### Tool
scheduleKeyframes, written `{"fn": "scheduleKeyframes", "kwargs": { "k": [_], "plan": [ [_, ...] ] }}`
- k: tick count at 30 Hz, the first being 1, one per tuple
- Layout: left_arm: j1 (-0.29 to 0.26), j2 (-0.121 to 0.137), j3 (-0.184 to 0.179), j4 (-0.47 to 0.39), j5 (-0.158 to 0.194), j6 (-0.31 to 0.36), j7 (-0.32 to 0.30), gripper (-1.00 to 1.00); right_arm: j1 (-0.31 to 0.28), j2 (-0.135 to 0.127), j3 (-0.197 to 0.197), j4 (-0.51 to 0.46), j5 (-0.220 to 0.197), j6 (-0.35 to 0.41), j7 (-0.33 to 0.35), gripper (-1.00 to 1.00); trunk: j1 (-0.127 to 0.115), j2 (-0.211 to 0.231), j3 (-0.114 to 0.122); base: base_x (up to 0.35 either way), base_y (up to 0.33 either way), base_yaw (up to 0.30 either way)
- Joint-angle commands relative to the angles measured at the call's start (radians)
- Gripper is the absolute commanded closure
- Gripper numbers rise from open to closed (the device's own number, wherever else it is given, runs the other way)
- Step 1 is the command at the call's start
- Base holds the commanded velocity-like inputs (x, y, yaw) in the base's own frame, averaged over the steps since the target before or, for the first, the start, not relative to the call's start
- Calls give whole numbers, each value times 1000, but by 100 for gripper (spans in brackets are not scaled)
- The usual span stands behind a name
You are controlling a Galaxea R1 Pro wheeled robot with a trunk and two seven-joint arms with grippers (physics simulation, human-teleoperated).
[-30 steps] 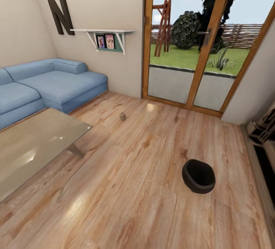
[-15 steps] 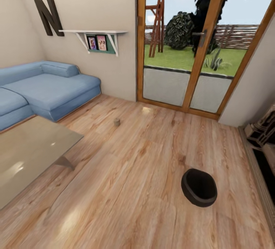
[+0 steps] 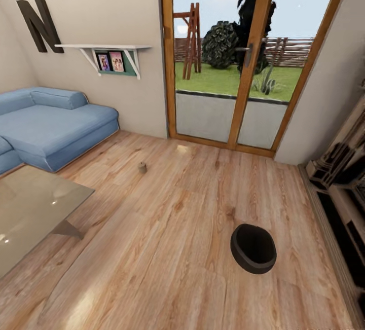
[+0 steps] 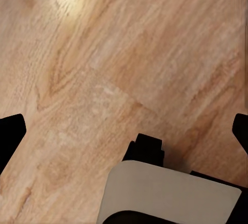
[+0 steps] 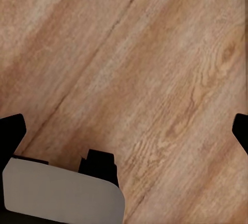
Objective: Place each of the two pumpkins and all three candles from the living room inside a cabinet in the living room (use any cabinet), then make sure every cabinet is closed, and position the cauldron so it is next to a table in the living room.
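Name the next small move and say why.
Probably roll forward toward the cauldron. It sits on the bare wood floor, well apart from the table, and both wrist views show open end effectors over floor, holding nothing.

The table and sofa run past the head view's left edge.

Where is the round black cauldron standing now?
In the head view, the round black cauldron stands on the wooden floor at lower right, apart from the glossy grey coffee table at the left and below the glass patio doors.
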Motion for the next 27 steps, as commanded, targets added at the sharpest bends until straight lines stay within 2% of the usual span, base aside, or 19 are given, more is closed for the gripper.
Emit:
{"fn": "scheduleKeyframes", "kwargs": {
  "k": [1,10,27],
  "plan": [
    [0,0,0,0,0,0,0,-100,0,0,0,0,0,0,0,-100,0,0,1,0,0,-82],
    [0,2,0,0,0,1,0,-100,0,0,0,-1,0,0,-1,-100,0,0,6,30,22,-20],
    [0,6,0,0,0,2,-1,-100,0,0,0,-1,0,0,-1,-100,0,0,6,251,173,0]
  ]
}}
